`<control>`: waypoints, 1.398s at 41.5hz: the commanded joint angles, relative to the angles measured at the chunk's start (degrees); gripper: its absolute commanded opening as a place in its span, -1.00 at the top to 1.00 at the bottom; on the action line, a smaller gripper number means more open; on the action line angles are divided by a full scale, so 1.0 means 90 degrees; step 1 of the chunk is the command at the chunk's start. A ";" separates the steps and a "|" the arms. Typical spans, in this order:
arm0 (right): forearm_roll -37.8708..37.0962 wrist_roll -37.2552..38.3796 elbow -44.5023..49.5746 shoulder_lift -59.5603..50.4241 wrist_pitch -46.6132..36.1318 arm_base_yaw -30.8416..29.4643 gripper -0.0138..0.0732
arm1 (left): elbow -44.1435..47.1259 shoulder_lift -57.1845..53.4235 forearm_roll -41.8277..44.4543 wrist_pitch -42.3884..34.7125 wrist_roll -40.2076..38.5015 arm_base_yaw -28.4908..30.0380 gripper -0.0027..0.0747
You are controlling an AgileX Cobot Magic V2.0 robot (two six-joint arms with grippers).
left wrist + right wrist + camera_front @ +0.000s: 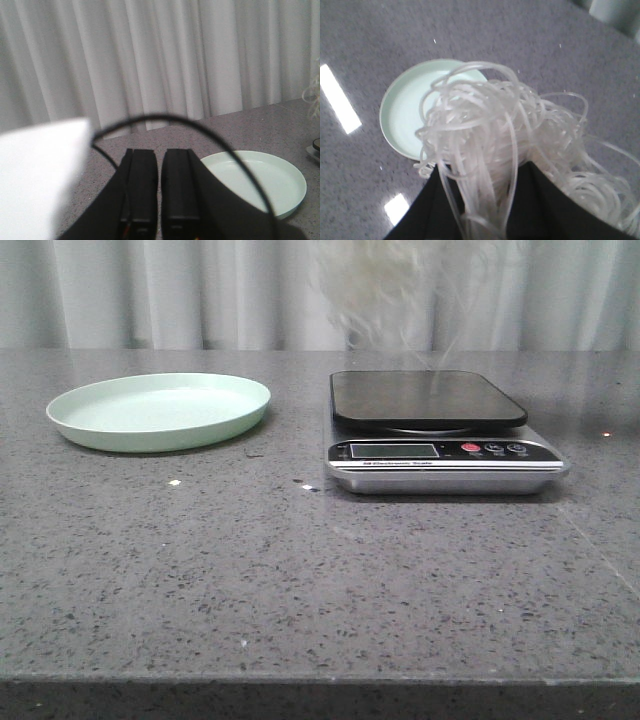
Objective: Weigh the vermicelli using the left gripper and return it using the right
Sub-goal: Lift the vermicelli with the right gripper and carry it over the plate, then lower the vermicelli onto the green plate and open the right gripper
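Currently the black right gripper (485, 220) is clamped on the tangle of translucent whitish vermicelli (495, 150) — suspended above the black-topped silver digital scale (440, 430). The black left gripper (160, 225) has its fingers nearly together, empty — near the pale green round plate (160, 410).

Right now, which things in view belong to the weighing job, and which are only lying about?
Belong to the job:
vermicelli, held in the right pincer
scale
green plate
left pincer, closed and empty

Just lying about:
small crumbs on the table
curtain
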 commanded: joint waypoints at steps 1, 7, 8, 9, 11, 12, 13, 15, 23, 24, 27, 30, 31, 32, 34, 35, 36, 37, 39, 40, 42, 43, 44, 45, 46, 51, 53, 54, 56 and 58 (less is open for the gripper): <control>0.1049 -0.0069 -0.0594 -0.0316 -0.0299 -0.0003 0.33 | -0.0169 0.0059 -0.0090 -0.0429 -0.0012 -0.0044 0.56; 0.1595 -0.0069 -0.1007 -0.0165 -0.0499 0.0238 0.33 | -0.0169 0.0059 -0.0090 -0.0429 -0.0012 -0.0044 0.56; 0.1621 -0.0069 -0.1097 -0.0106 -0.0598 0.0362 0.33 | -0.0169 0.0059 -0.0090 -0.0429 -0.0012 -0.0044 0.56; 0.1621 -0.0069 -0.1141 -0.0082 -0.0677 0.0444 0.33 | -0.0169 0.0059 -0.0090 -0.0429 -0.0012 -0.0044 0.56; 0.1621 -0.0069 -0.1215 0.0008 -0.0859 0.0630 0.33 | -0.0169 0.0059 -0.0090 -0.0429 -0.0012 -0.0044 0.56; 0.1621 -0.0069 -0.1239 0.0050 -0.1010 0.0768 0.33 | -0.0169 0.0059 -0.0090 -0.0429 -0.0012 -0.0044 0.56; 0.1621 -0.0069 -0.1262 0.0109 -0.1170 0.0875 0.33 | -0.0169 0.0059 -0.0090 -0.0429 -0.0012 -0.0044 0.56; 0.1613 -0.0069 -0.1291 0.0222 -0.1379 0.1114 0.33 | -0.0169 0.0059 -0.0090 -0.0429 -0.0012 -0.0044 0.56; 0.1607 -0.0069 -0.1346 0.0918 -0.2027 0.1813 0.33 | -0.0169 0.0059 -0.0090 -0.0429 -0.0012 -0.0044 0.56; 0.1599 -0.0069 -0.1346 0.0999 -0.2071 0.1864 0.33 | -0.0169 0.0059 -0.0090 -0.0429 -0.0012 -0.0044 0.56; 0.1592 -0.0069 -0.1346 0.1280 -0.2214 0.2015 0.33 | -0.0169 0.0059 -0.0090 -0.0429 -0.0012 -0.0044 0.56; 0.1592 -0.0069 -0.1346 0.1547 -0.2321 0.2119 0.33 | -0.0169 0.0059 -0.0090 -0.0429 -0.0012 -0.0044 0.56; 0.1584 -0.0069 -0.1346 0.1649 -0.2327 0.2144 0.33 | -0.0169 0.0059 -0.0090 -0.0429 -0.0012 -0.0044 0.56; 0.1584 -0.0069 -0.1346 0.1701 -0.2327 0.2151 0.33 | -0.0169 0.0059 -0.0090 -0.0429 -0.0012 -0.0044 0.56; 0.1584 -0.0069 -0.1346 0.1884 -0.2305 0.2175 0.33 | -0.0169 0.0059 -0.0090 -0.0429 -0.0012 -0.0044 0.56; 0.1584 -0.0069 -0.1346 0.1944 -0.2286 0.2173 0.33 | -0.0169 0.0059 -0.0090 -0.0429 -0.0012 -0.0044 0.56; 0.1584 -0.0069 -0.1346 0.2022 -0.2260 0.2173 0.33 | -0.0169 0.0059 -0.0090 -0.0429 -0.0012 -0.0044 0.56; 0.1584 -0.0069 -0.1346 0.2068 -0.2245 0.2173 0.33 | -0.0169 0.0059 -0.0090 -0.0429 -0.0012 -0.0044 0.56; 0.1584 -0.0069 -0.1346 0.2160 -0.2206 0.2173 0.33 | -0.0169 0.0059 -0.0090 -0.0429 -0.0012 -0.0044 0.56; 0.1575 -0.0069 -0.1346 0.2211 -0.2200 0.2173 0.33 | -0.0169 0.0059 -0.0090 -0.0429 -0.0012 -0.0044 0.56; 0.1570 -0.0069 -0.1346 0.2263 -0.2200 0.2173 0.33 | -0.0169 0.0059 -0.0090 -0.0429 -0.0012 -0.0044 0.56; 0.1564 -0.0069 -0.1346 0.2276 -0.2199 0.2173 0.33 | -0.0169 0.0059 -0.0090 -0.0429 -0.0012 -0.0044 0.56; 0.1558 -0.0069 -0.1346 0.2294 -0.2199 0.2173 0.33 | -0.0169 0.0059 -0.0090 -0.0429 -0.0012 -0.0044 0.56; 0.1559 -0.0069 -0.1346 0.2312 -0.2205 0.2173 0.33 | -0.0169 0.0059 -0.0090 -0.0429 -0.0012 -0.0044 0.56; 0.1559 -0.0069 -0.1346 0.2331 -0.2212 0.2173 0.33 | -0.0169 0.0059 -0.0090 -0.0429 -0.0012 -0.0044 0.56; 0.1550 -0.0069 -0.1346 0.2385 -0.2225 0.2173 0.33 | -0.0169 0.0059 -0.0090 -0.0429 -0.0012 -0.0044 0.56; 0.1550 -0.0069 -0.1346 0.2398 -0.2225 0.2173 0.33 | -0.0169 0.0059 -0.0090 -0.0429 -0.0012 -0.0044 0.56; 0.1550 -0.0069 -0.1346 0.2399 -0.2216 0.2173 0.33 | -0.0169 0.0059 -0.0090 -0.0429 -0.0012 -0.0044 0.56; 0.1550 -0.0069 -0.1346 0.2399 -0.2202 0.2173 0.31 | -0.0169 0.0059 -0.0090 -0.0429 -0.0012 -0.0044 0.56; 0.1550 -0.0069 -0.1346 0.2399 -0.2200 0.2173 0.24 | -0.0169 0.0059 -0.0090 -0.0429 -0.0012 -0.0044 0.56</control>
